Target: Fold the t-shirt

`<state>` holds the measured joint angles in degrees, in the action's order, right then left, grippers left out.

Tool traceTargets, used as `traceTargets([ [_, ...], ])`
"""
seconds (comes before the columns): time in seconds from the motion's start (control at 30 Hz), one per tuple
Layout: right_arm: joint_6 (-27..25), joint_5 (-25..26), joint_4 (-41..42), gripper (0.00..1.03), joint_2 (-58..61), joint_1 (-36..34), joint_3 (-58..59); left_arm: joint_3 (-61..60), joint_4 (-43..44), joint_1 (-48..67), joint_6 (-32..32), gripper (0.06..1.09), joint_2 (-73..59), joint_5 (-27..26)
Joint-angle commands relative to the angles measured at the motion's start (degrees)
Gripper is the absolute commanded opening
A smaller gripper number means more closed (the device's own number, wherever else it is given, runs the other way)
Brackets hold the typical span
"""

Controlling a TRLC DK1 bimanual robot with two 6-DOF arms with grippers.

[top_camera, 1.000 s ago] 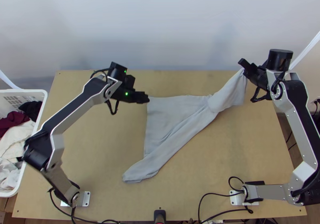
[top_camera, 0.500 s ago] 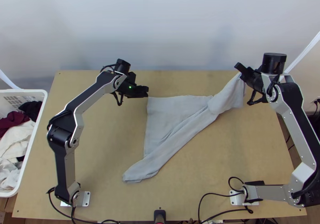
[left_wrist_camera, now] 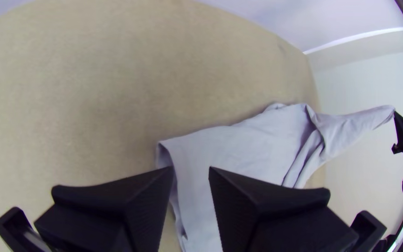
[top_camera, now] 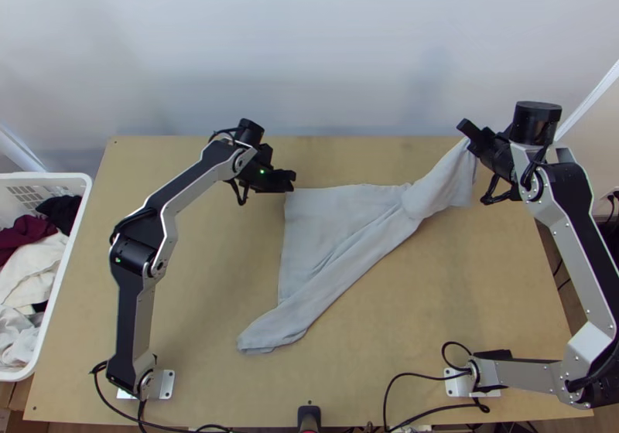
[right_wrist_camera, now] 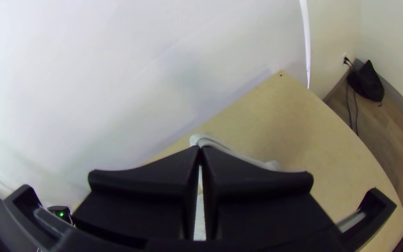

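gripping shirt (top_camera: 329,220) up at far right in right gripper (top_camera: 469,131), with left gripper (top_camera: 292,182) at its far left corner.
clenched on one end with the right fingers, raised off the surface (top_camera: 193,278); spread flat in the middle, then creased into a long slanting strip down to the near left. parted with the left fingers, gripping nothing, right by the corner and its turned-up edge. at far left, next to the surface: basket (top_camera: 58,175) with clothes (top_camera: 31,259) in it.
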<state>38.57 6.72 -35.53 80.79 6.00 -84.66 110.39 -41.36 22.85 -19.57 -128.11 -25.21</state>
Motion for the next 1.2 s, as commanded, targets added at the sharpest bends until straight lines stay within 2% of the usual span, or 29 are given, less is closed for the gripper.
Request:
traceTargets([
  [0.0, 0.37, 0.84, 1.08, 0.03, -1.87, 0.15, 1.17, 1.76, -1.0, 0.7, -1.26, 0.49, -2.23, 0.95],
  [0.23, 0.37, 0.84, 1.43, 0.03, -1.96, 0.15, 1.43, 3.34, -0.91, 1.41, -1.78, 0.47, -4.34, 1.92],
  [0.33, 0.37, 0.84, 1.6, 0.03, -1.96, 0.15, 1.69, 3.25, 1.2, 1.67, -2.93, 0.09, -3.55, 5.44],
  [0.5, -0.07, 0.84, 1.87, 0.03, -2.04, 0.15, 1.69, 3.34, 2.43, 0.44, -4.6, 0.1, 2.87, 6.32],
  [0.7, -2.88, 0.84, 3.45, 0.03, -2.66, 0.24, 2.05, 3.96, 1.37, -2.9, -7.32, 0.1, 14.65, 6.58],
  [0.97, -7.54, 0.49, 6.44, 0.03, -3.27, 0.94, -0.15, 4.48, -0.91, -6.24, -7.23, 0.1, 28.36, 12.64],
  [1.17, -10.35, 0.22, 8.72, 0.03, -2.4, -0.29, -4.99, 10.29, -4.34, -10.9, -6.71, 0.1, 33.28, 16.07],
])
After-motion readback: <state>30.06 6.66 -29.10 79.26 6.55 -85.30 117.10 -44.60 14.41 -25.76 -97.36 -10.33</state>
